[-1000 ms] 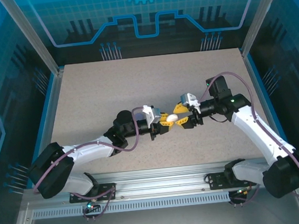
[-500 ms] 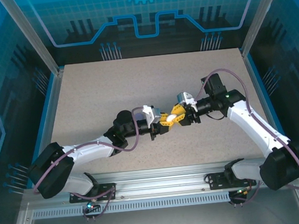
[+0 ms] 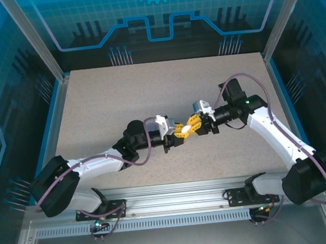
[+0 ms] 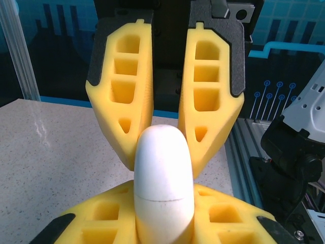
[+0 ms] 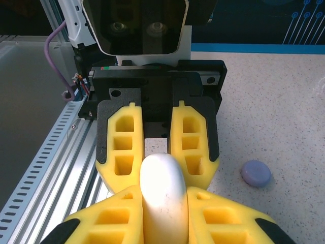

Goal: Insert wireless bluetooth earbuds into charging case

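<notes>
Clearly held above the surface (image 3: 120, 97): white oval case (image 4: 163, 173), pinched at opposite ends by left jaws and right jaws alike.

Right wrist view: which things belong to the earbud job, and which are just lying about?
In the job: white case, gripped by left gripper and right gripper.
Lying about: pale purple disc on the table, untouched.
</notes>
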Available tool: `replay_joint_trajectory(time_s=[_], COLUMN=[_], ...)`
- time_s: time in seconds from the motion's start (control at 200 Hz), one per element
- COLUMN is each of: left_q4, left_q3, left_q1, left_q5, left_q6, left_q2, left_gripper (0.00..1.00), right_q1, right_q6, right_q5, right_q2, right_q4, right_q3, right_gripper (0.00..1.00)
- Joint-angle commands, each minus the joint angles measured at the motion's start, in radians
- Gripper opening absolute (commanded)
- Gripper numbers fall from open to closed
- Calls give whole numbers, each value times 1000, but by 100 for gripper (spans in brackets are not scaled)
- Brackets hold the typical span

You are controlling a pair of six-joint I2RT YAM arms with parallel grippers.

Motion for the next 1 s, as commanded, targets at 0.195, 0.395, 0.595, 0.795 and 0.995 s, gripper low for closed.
replay_joint_trajectory(time_s=[0.195, 0.395, 0.595, 0.795, 0.995], left_q4=[21, -17, -134, -192, -323], left_q3=[-3, -39, -103, -181, -197], left_q1=[-3, 0, 61, 214, 296], left_q5=[-17, -68, -188, -287, -405], left_q6=[24, 36, 23, -81, -136], left_q2=[-26, -67, -184, -319, -422], left_gripper=[59, 71, 74, 75, 78], right_q1=[12, 2, 0, 0, 21], right_q6=[-33, -4, 94, 198, 292], right_q5=[13, 103, 190, 249, 321], right_q2=[30, 85, 242, 426, 661], right_q4=[-70, -81, -122, -125, -189], right_q3=[43, 64, 156, 264, 440], right_gripper=[14, 14, 14, 13, 12])
